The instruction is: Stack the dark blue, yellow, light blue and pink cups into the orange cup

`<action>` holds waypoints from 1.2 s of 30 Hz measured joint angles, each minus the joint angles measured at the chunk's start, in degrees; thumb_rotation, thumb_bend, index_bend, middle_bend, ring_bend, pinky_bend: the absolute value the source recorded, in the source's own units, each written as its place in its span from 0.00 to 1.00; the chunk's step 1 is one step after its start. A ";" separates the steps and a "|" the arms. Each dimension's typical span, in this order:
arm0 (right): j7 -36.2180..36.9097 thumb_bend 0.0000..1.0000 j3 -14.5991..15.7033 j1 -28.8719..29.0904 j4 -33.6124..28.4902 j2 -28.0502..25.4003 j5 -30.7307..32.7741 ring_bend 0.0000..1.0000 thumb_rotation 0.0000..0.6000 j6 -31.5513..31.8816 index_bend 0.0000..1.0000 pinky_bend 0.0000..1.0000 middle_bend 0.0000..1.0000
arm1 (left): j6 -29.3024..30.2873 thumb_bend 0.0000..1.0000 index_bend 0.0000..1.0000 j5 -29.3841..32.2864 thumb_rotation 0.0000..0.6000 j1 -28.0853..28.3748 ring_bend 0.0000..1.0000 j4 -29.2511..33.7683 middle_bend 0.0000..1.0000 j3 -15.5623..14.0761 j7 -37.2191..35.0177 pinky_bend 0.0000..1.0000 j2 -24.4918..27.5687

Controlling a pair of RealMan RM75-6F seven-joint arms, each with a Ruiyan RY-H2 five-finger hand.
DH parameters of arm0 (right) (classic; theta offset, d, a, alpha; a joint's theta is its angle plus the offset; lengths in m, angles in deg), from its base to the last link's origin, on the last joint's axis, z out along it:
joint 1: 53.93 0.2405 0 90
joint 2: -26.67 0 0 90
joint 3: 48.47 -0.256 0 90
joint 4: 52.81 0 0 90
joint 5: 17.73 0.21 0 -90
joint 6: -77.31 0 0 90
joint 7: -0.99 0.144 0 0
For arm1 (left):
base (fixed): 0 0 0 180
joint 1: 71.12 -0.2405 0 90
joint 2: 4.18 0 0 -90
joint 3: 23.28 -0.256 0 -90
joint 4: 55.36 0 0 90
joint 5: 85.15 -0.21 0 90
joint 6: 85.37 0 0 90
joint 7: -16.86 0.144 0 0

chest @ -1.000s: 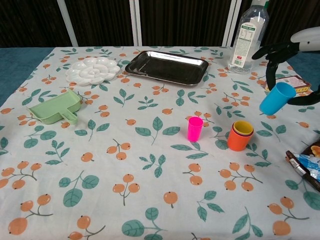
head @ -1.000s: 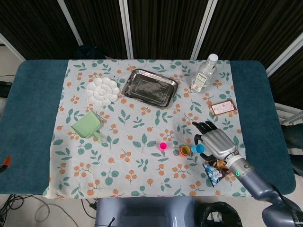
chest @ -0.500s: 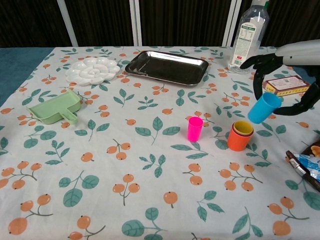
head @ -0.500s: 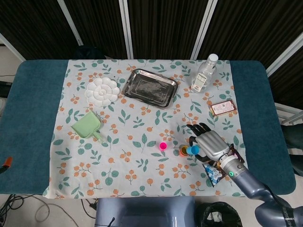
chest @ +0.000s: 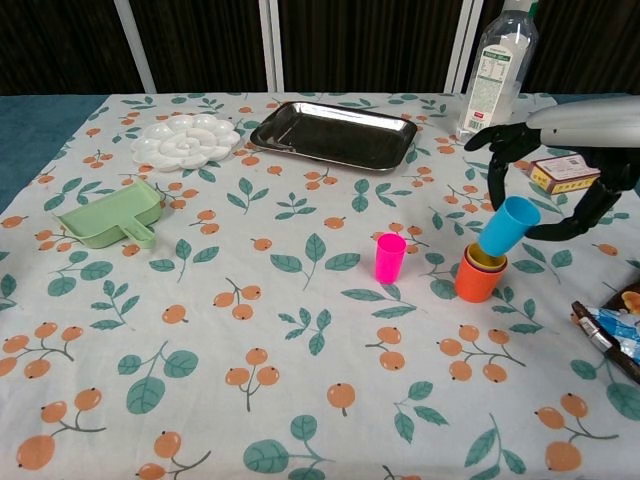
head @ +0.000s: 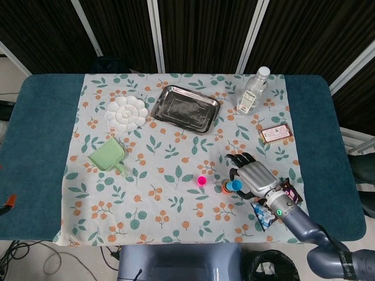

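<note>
The right hand point(chest: 560, 170) reaches over the desk point(chest: 300, 330), its fingers point(chest: 497, 168) curled around the tilted light blue cup point(chest: 506, 226). Directly beneath them stands the orange cup point(chest: 478, 279); the pink cup point(chest: 389, 257) stands apart, beside them.
</note>
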 measured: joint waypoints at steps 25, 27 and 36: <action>-0.12 0.41 0.36 0.81 3.66 2.56 3.51 0.08 1.00 -1.67 0.48 0.07 0.00 | -0.06 0.22 0.22 -0.11 1.00 0.05 0.00 -0.10 0.12 -0.04 -0.07 0.00 0.02; 0.10 0.41 0.46 0.77 3.74 2.70 3.24 0.08 1.00 -1.80 0.48 0.07 0.00 | -0.04 0.22 0.22 -0.08 1.00 0.03 0.00 -0.09 0.12 -0.03 -0.08 0.00 0.03; -0.37 0.41 1.12 0.91 4.22 3.37 2.98 0.08 1.00 -2.43 0.11 0.07 0.00 | -0.10 0.22 0.22 0.03 1.00 0.04 0.00 -0.09 0.12 0.00 -0.15 0.00 0.03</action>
